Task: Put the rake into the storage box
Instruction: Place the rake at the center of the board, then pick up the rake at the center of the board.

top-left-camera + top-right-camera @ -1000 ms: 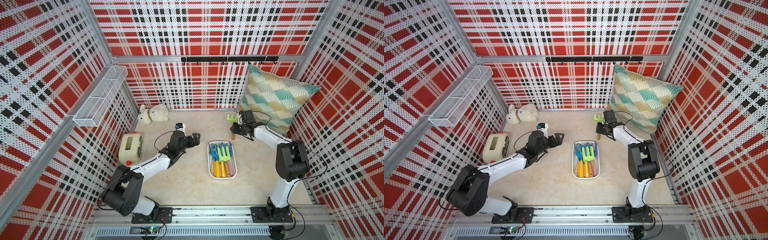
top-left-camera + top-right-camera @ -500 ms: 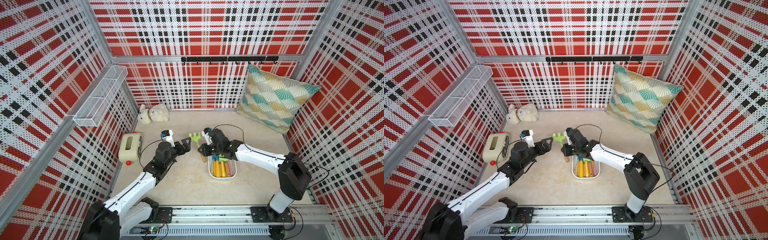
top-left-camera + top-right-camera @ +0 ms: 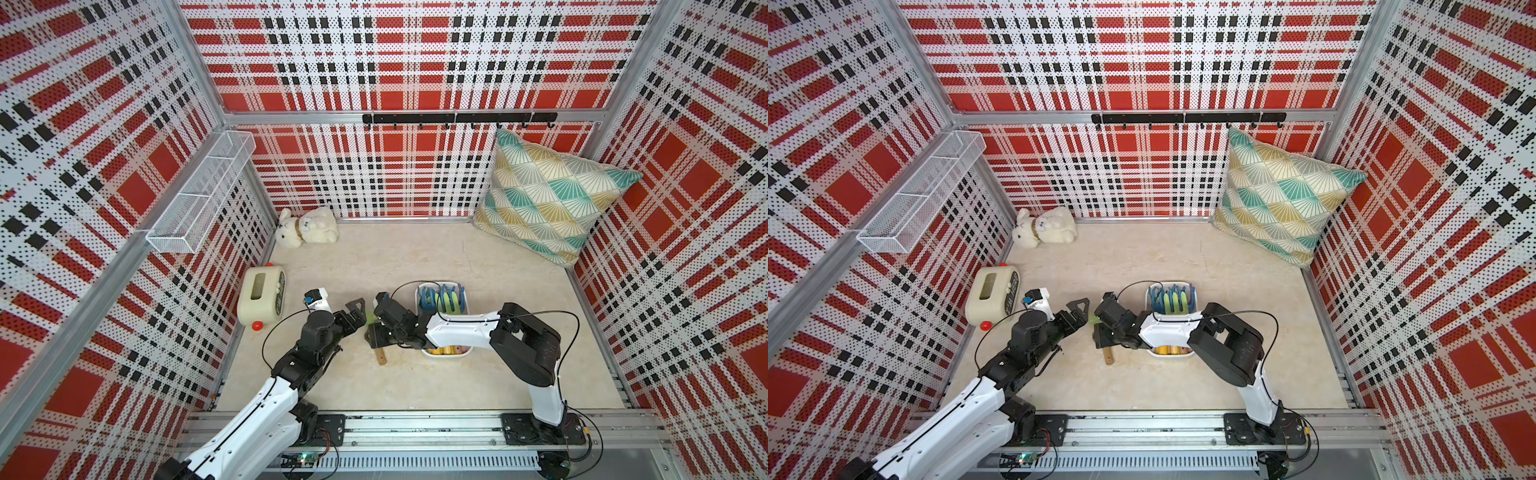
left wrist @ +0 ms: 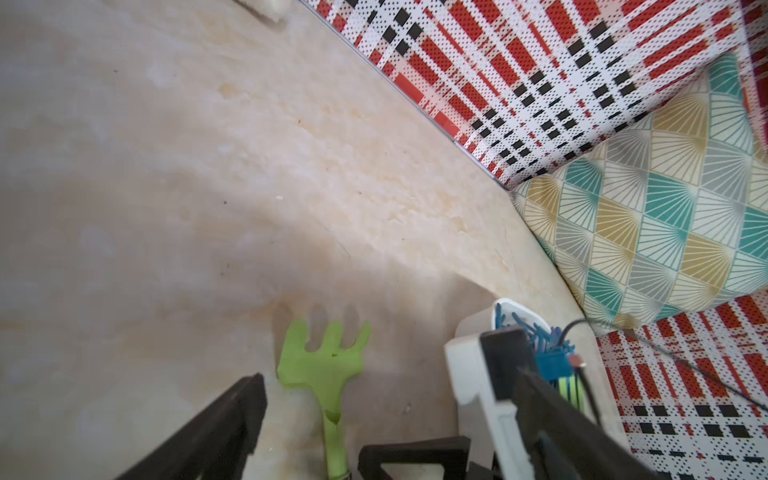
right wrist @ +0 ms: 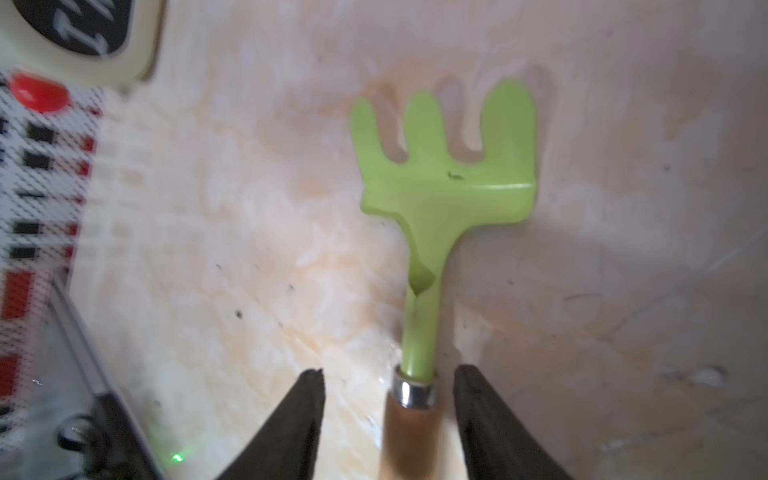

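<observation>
On the beige floor, just beside the storage box and outside it, on the side toward the left arm, I see the rake lying. Both top views show its wooden end under the right gripper and a bit of its green head between the grippers. The right wrist view shows more: the fingers stand apart on both sides of the handle, with a gap to it. Near the green head, the left gripper is spread wide. Red plaid walls close the floor, and a pillow leans in the far right corner.
</observation>
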Action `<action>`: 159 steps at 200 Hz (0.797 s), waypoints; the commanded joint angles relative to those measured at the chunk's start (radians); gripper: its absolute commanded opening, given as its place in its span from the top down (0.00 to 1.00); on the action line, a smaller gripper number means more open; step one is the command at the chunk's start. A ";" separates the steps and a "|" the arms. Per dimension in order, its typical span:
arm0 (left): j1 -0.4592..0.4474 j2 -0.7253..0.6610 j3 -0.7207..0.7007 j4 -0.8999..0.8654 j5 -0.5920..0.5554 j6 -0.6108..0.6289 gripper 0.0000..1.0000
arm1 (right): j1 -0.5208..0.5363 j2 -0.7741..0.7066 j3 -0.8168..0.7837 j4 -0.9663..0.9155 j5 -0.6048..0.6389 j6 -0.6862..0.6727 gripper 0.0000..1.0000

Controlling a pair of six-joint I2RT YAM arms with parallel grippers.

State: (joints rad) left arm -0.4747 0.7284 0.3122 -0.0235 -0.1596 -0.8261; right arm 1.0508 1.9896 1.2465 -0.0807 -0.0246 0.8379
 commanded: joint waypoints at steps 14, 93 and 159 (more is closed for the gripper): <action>-0.157 0.025 0.005 -0.047 -0.175 -0.084 0.01 | -0.001 -0.164 -0.063 -0.027 0.108 -0.010 0.23; -0.555 0.332 0.123 -0.228 -0.533 -0.334 0.02 | -0.049 -0.672 -0.372 -0.130 0.377 -0.032 0.00; -0.550 0.568 0.130 -0.117 -0.394 -0.335 0.20 | -0.113 -0.920 -0.513 -0.169 0.411 -0.038 0.00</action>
State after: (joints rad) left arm -1.0290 1.2499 0.4164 -0.1871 -0.6014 -1.1564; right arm 0.9493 1.1324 0.7597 -0.2146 0.3462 0.8089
